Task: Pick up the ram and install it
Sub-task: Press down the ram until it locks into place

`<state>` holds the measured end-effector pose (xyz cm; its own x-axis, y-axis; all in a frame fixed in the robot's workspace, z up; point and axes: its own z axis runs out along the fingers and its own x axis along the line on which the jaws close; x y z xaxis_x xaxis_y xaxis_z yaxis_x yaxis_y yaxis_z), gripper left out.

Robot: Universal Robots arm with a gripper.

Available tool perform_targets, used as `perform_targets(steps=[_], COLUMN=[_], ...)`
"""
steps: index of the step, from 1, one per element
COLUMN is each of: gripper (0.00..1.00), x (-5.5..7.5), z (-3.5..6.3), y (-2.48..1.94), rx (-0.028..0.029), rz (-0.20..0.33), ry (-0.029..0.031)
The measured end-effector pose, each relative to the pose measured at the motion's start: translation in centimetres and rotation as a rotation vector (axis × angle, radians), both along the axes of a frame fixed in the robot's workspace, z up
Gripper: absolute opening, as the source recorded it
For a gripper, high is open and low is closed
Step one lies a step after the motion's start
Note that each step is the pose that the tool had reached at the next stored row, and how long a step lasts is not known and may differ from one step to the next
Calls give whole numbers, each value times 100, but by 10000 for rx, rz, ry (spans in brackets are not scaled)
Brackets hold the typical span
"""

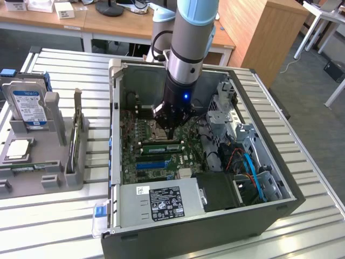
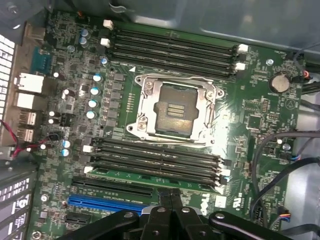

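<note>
On the exterior view's left stood a grey rack (image 1: 32, 162) on the slatted table (image 1: 59, 226), holding spare parts upright or flat so each could be reached from above: a hard drive (image 1: 28, 108) propped at the back and a square silver chip (image 1: 17, 150) lying flat in front. A thin board (image 1: 73, 145) stood on edge in a slot at the rack's right end; whether it was a second memory stick could not be told.

Further right, the open computer case (image 1: 178, 226) lay on its side, so the green motherboard (image 2: 250, 100) faced up toward the arm. The gripper (image 1: 171, 127) hung low inside the case, over the memory slots, its fingers together and gripping nothing visible. Just below it, the ram (image 1: 160, 147) lay lengthwise among the slots, apparently seated in one; in the wrist view it showed as a green strip (image 2: 150, 176) along the lower bank of slots, near the closed fingertips. The processor socket (image 2: 174, 111) sat open and empty between the two banks.

On the right of the case, drive cages and blue cables (image 1: 250, 167) were bundled clear of the board.
</note>
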<state>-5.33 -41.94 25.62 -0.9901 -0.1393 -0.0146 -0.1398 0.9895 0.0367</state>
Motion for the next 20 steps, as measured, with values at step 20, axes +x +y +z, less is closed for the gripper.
perform_targets(steps=[20], gripper=[11], x=[1], z=[0], y=[0], rx=[-4], rz=[-1835], ry=[256])
